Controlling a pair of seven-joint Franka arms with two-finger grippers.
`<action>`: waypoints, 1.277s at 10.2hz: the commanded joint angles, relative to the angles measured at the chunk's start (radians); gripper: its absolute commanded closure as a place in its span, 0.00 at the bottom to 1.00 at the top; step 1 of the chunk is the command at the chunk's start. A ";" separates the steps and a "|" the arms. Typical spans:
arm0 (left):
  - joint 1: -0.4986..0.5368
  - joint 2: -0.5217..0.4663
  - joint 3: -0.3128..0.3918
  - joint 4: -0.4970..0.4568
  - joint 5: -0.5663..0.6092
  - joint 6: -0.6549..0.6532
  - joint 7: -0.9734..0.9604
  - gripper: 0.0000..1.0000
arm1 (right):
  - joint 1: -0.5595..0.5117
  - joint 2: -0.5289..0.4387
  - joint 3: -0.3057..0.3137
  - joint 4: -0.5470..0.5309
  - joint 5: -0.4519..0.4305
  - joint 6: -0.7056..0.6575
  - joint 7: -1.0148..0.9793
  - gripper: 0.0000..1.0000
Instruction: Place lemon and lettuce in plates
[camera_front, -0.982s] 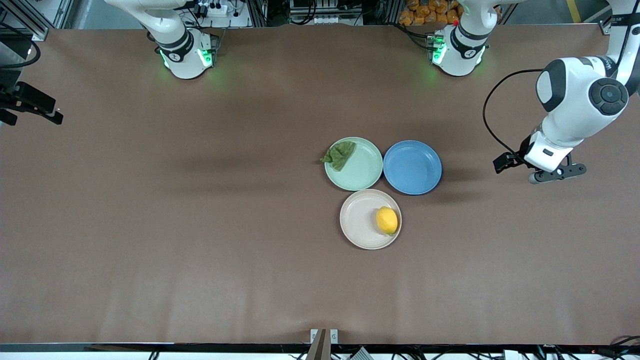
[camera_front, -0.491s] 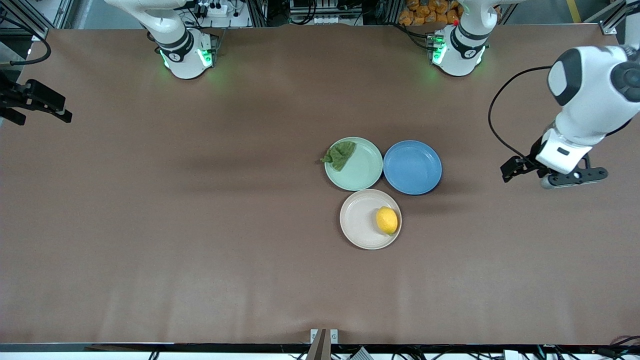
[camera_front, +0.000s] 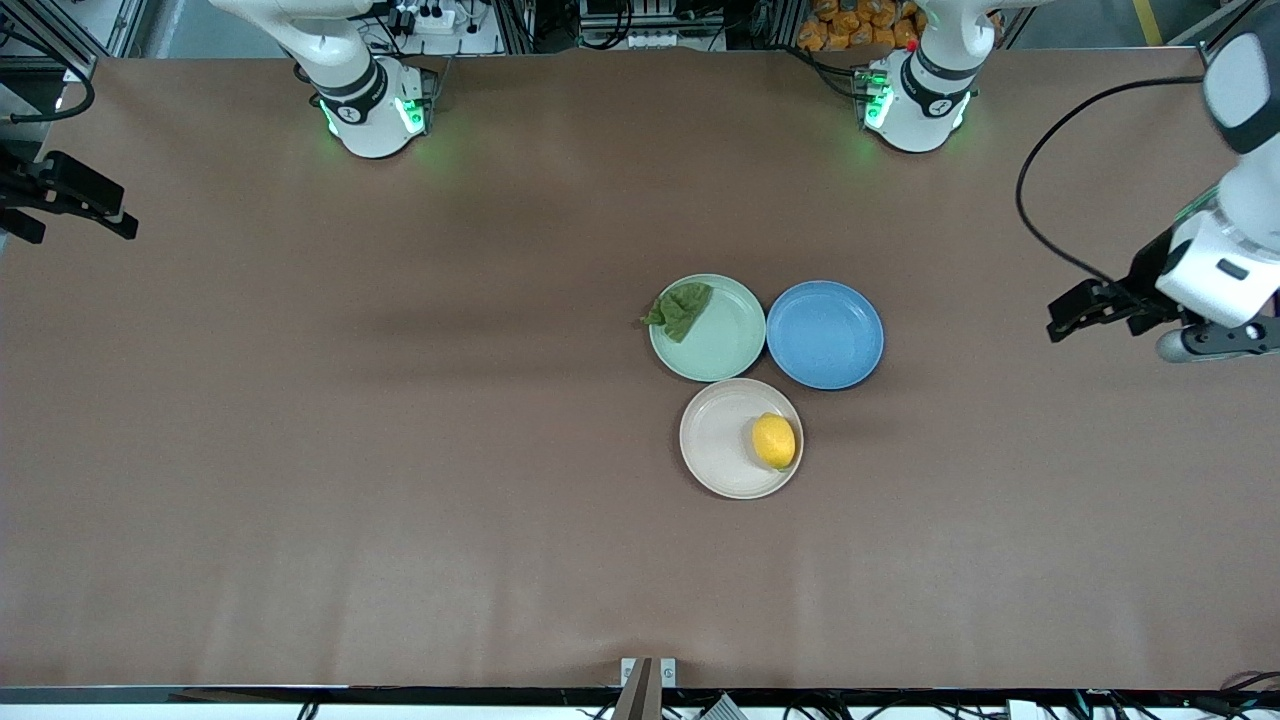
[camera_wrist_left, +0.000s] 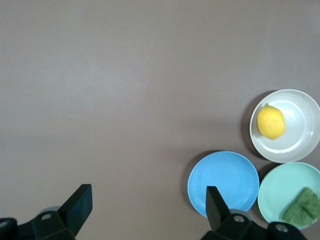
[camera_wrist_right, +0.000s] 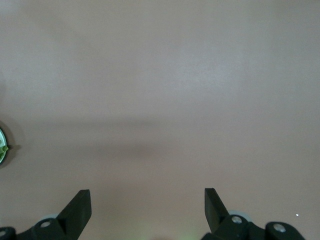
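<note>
The yellow lemon (camera_front: 774, 441) lies in the beige plate (camera_front: 715, 445), near the rim on the left arm's side. The dark green lettuce (camera_front: 681, 308) lies on the mint green plate (camera_front: 725, 345), with one end over the rim on the right arm's side. My left gripper (camera_front: 1215, 345) is open and empty, high over bare table at the left arm's end. Its wrist view shows the lemon (camera_wrist_left: 271, 122), the beige plate (camera_wrist_left: 300, 145), the lettuce (camera_wrist_left: 302, 206) and the mint plate (camera_wrist_left: 280, 192). My right gripper (camera_front: 70, 200) is open and empty over the table's edge at the right arm's end.
A blue plate (camera_front: 825, 334) with nothing in it sits beside the mint plate, toward the left arm's end, and shows in the left wrist view (camera_wrist_left: 225, 182). The three plates touch in a cluster. The brown table (camera_front: 400, 450) spreads wide around them.
My left arm has swung away from the plates toward its end of the table. My right gripper has shifted slightly. Lemon, lettuce and plates have not moved.
</note>
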 joint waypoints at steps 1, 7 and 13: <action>-0.002 0.009 -0.029 0.084 -0.011 -0.075 0.028 0.00 | -0.021 -0.030 0.021 -0.026 -0.010 0.004 0.007 0.00; -0.002 -0.024 -0.041 0.113 -0.003 -0.134 0.026 0.00 | -0.024 -0.045 0.019 -0.023 -0.007 0.012 0.004 0.00; -0.001 -0.036 -0.040 0.121 0.001 -0.185 0.025 0.00 | -0.024 -0.045 0.018 -0.024 -0.009 0.012 0.004 0.00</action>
